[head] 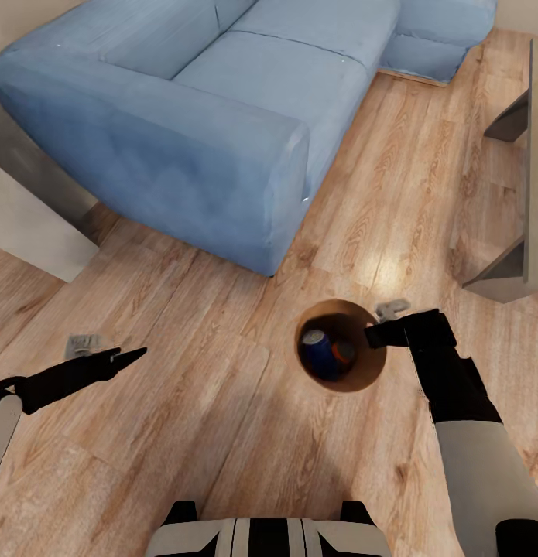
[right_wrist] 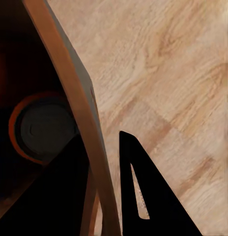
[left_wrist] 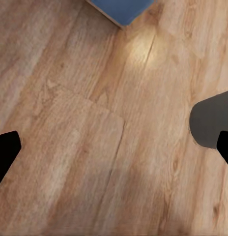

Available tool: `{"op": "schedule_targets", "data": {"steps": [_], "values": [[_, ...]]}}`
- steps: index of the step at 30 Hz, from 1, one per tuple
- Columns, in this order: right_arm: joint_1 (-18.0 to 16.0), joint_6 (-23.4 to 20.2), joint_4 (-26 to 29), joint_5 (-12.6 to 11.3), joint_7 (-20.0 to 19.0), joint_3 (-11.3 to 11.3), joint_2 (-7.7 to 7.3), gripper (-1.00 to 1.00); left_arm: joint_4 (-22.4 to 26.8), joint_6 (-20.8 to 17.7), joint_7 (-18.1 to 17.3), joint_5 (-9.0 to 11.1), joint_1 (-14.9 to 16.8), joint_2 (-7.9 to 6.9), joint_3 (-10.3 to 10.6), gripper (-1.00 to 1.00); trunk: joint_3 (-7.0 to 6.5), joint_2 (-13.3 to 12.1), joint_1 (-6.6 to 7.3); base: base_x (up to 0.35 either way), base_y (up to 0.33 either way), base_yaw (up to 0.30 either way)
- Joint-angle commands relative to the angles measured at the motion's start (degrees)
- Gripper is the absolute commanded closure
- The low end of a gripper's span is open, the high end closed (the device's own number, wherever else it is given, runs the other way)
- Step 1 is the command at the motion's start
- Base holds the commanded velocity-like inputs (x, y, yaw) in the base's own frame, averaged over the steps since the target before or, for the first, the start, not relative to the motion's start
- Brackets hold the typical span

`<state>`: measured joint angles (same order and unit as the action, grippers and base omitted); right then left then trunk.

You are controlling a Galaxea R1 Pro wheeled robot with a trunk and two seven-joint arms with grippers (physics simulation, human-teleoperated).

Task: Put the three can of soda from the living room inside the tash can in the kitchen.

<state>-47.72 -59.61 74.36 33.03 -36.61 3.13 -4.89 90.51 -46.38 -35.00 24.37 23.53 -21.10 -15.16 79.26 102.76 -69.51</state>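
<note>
Gripping the tash can (head: 354,383) rim with your right hand (head: 371,336), cans (head: 323,352) inside, you held the left hand (head: 133,356) open, empty; carrying it kitchenward seemed next.

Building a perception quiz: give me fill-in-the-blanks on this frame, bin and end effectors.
1. The trash can hangs above the ___ floor.
2. The right end effector grips the trash can's ___.
3. Inside lie a blue can and an ___ can.
4. The left end effector holds ___.

Missing: wood; rim; orange; nothing
</note>
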Motion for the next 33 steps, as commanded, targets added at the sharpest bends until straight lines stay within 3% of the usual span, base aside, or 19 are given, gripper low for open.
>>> {"op": "schedule_targets", "data": {"steps": [1,3,6,10,13,19,25,33], "values": [[-0.1,-0.4,-0.5,-1.3,-0.6,1.4,-0.13,1.0,0.0,2.2,0.7,-0.2,-1.5,0.04,0.0,-1.0,0.0,0.0,0.0,0.0,0.0,0.0],[-0.2,-0.4,-1.6,-1.3,-0.7,3.2,-0.33,1.0,-0.3,6.5,2.6,-0.5,-4.2,0.26,0.1,-1.0,0.0,0.0,0.0,0.0,0.0,0.0],[-1.2,-0.4,-4.1,-1.4,-0.8,4.1,-1.12,1.0,-0.6,10.4,5.1,-0.6,-6.4,1.43,0.2,-1.0,0.0,0.0,0.0,0.0,0.0,0.0],[-4.4,-0.4,-11.1,-1.4,-1.4,4.6,-3.43,1.0,-1.1,16.6,7.9,-0.7,-9.4,4.68,0.3,-1.0,0.18,0.4,-0.22,0.0,0.0,0.0],[-6.1,-0.4,-16.7,-1.5,-1.7,4.7,-5.02,1.0,-1.0,19.2,8.3,-0.6,-11.7,5.5,0.3,-1.0,0.71,1.6,-0.88,0.0,0.0,0.0],[-7.1,-0.4,-20.3,-1.3,-5.4,4.6,-6.6,1.0,-2.0,20.9,8.6,-0.6,-13.2,5.83,0.2,-1.0,1.79,4.0,-2.19,0.0,0.0,0.0],[-7.5,-0.4,-20.6,-0.9,-6.8,3.9,-7.45,1.0,-7.5,27.3,8.6,-0.6,-14.0,5.89,0.2,-1.0,2.69,6.0,-3.29,0.0,0.0,0.0],[-7.5,-0.4,-20.6,-0.9,-7.4,3.6,-9.71,1.0,-8.6,28.6,8.6,-0.6,-14.1,5.9,0.1,-1.0,3.59,8.0,-4.39,0.0,0.0,0.0]]}}
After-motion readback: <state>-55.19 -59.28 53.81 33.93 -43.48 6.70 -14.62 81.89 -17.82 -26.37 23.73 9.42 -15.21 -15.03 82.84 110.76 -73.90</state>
